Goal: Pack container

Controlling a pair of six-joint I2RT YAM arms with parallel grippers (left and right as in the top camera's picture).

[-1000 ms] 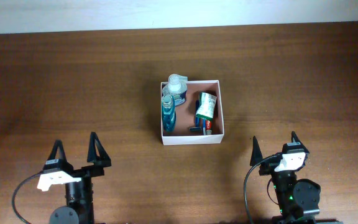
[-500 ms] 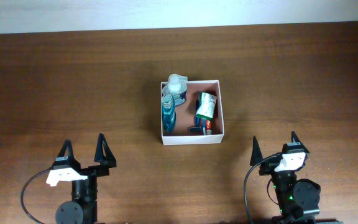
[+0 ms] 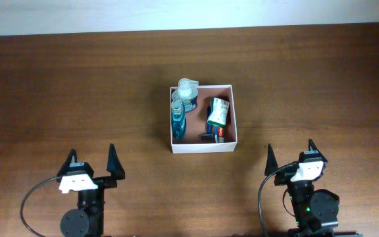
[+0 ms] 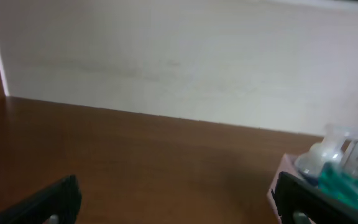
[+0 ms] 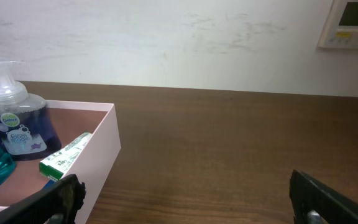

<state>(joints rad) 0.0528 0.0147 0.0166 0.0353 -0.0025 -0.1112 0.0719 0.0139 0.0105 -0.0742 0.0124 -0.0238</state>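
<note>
The container (image 3: 232, 131) is a shallow square box with white walls and a pinkish inside, at the table's middle. In it lie a teal mouthwash bottle (image 3: 177, 122), a clear pump bottle (image 3: 187, 91) and a green-and-white tube (image 3: 217, 113). My left gripper (image 3: 92, 158) is open and empty near the front left, well apart from the box. My right gripper (image 3: 290, 150) is open and empty at the front right. The right wrist view shows the box wall (image 5: 98, 155), the pump bottle (image 5: 14, 124) and the tube (image 5: 64, 155). The left wrist view shows the box corner (image 4: 284, 171) at far right.
The brown wooden table (image 3: 77, 85) spreads around the box. A white wall (image 5: 166, 37) stands behind it, with a wall panel (image 5: 350, 22) at the upper right.
My left gripper has moved to the right and slightly toward the front edge. The right arm and the box contents have not moved.
</note>
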